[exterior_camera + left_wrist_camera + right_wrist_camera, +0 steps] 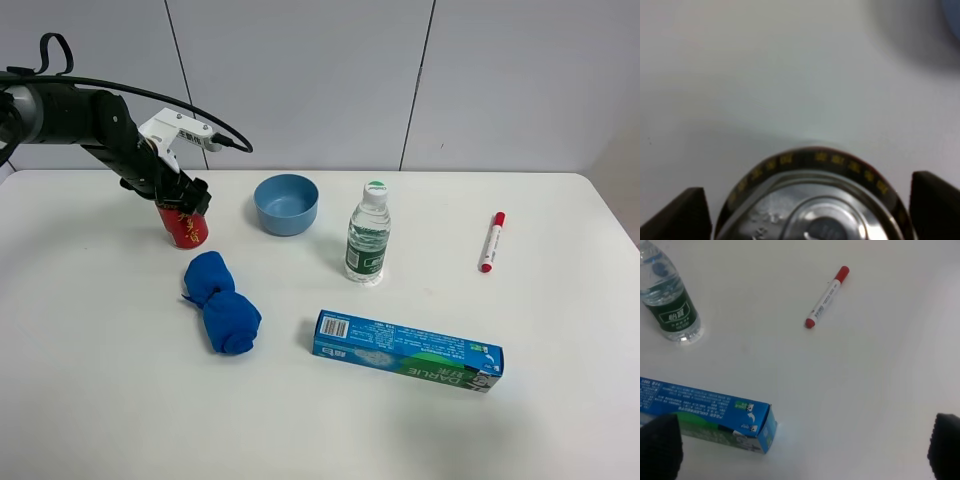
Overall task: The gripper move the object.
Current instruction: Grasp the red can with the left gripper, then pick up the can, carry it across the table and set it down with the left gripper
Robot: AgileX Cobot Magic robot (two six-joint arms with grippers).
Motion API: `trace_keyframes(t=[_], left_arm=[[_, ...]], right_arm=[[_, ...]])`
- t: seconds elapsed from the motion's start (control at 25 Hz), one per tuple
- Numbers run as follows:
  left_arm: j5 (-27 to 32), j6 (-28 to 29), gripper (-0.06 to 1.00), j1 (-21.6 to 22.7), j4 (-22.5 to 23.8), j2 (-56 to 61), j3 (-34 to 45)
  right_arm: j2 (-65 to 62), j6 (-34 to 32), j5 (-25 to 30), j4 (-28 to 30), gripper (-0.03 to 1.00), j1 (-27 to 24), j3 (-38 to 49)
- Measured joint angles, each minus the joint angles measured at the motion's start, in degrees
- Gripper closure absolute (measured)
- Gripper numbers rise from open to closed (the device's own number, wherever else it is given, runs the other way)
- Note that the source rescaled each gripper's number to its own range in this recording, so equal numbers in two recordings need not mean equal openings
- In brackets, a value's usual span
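The red can (186,228) with yellow characters stands slightly tilted at the back left of the white table (100,400). My left gripper (185,200) comes down over its top from the left, and its dark fingers are closed on the can's sides. In the left wrist view the can's silver top and black band (810,165) fill the space between the two fingers of the left gripper (812,212). My right gripper (805,455) is open and empty above the table. It does not show in the exterior high view.
A blue bowl (286,204) sits right of the can. A balled blue cloth (222,303) lies in front of it. A water bottle (368,235), a blue toothpaste box (407,351) and a red marker (491,241) lie further right.
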State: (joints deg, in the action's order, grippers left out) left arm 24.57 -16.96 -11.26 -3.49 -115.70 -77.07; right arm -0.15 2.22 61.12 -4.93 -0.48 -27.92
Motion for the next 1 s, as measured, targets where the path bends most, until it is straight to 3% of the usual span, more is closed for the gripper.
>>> trace_keyframes(t=[0.08, 0.12, 0.52, 0.84, 1.0], left_arm=[[0.0, 0.0, 0.91, 0.0, 0.1, -0.1, 0.0], [-0.1, 0.0, 0.93, 0.0, 0.1, -0.2, 0.0], [-0.1, 0.0, 0.93, 0.0, 0.1, -0.1, -0.1], [8.2, 0.0, 0.93, -0.1, 0.1, 9.5, 0.1], [9.7, 0.0, 0.93, -2.3, 0.1, 15.5, 0.1]], right_arm=[[0.0, 0.0, 0.0, 0.0, -0.03, 0.0, 0.0], [0.0, 0.0, 0.0, 0.0, -0.03, 0.0, 0.0], [0.0, 0.0, 0.0, 0.0, -0.03, 0.0, 0.0], [0.0, 0.0, 0.0, 0.0, -0.03, 0.0, 0.0], [0.0, 0.0, 0.0, 0.0, -0.03, 0.0, 0.0]])
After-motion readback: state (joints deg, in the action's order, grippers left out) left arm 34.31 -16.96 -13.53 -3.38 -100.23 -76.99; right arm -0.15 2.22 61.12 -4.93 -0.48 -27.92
